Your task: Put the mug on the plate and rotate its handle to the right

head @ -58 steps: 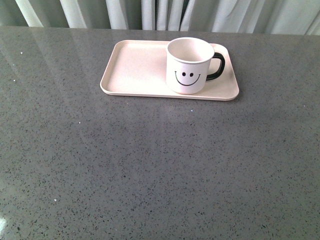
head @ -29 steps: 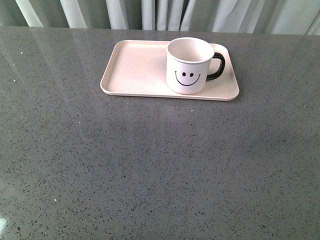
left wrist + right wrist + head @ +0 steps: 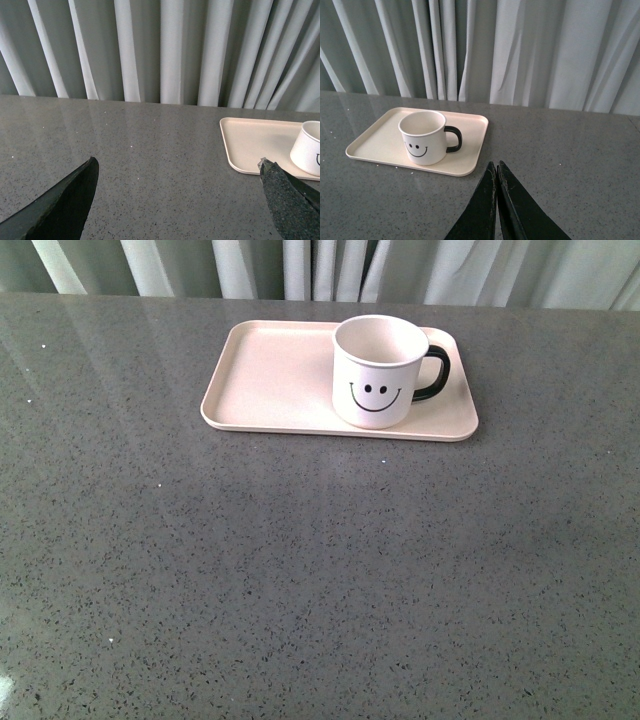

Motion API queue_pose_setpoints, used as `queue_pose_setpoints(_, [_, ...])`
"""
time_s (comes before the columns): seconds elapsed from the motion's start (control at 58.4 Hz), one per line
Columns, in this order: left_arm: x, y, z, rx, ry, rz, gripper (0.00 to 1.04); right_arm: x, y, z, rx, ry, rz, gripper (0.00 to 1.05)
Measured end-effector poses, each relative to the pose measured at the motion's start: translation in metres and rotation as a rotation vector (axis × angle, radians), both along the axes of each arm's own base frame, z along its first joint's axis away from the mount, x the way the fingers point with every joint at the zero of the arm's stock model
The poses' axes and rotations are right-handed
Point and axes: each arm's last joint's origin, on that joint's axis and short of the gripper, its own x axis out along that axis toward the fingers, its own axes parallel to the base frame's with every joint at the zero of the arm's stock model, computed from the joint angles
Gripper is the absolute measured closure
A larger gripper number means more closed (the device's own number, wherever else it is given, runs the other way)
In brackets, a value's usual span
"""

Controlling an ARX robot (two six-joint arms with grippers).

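Pale grey-white curtains [image 3: 300, 265] hang in folds behind a grey speckled table [image 3: 300, 570], whose glossy top reflects the drapery in soft streaks. On it, toward the far side, lies the plate [image 3: 265, 375], flat and pale pink, and the mug [image 3: 378, 370] stands upright on the plate's right-hand half, smiley face toward the robot. Its handle [image 3: 437, 365] points to the right, so by my reading both parts of the task look done and the step in hand is simply to leave things alone and keep clear. The left pincer [image 3: 177, 200] is spread wide with nothing between its tips, hanging above bare table well to the left of the plate; the right pincer [image 3: 496, 172] is pressed together on nothing, near the plate's right end but apart from it. Neither arm shows in the front view. To finish well, any further motion should lead away from the mug, since a brush against the handle could turn it off its heading, and the smooth tray would probably let the mug slide easily.
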Motion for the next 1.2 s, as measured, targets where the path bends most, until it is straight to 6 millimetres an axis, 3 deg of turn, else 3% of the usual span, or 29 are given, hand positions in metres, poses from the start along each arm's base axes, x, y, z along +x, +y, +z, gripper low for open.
queue_pose_setpoints(1.13, [0.0,0.0,0.0,0.0,0.0,0.0,0.09,-0.033,0.0,-0.001,0.0,-0.002,0.001,1.03])
queue_pose_setpoints(1.199, [0.0,0.0,0.0,0.0,0.0,0.0,0.09,-0.033,0.0,-0.001,0.0,-0.003,0.001,0.9])
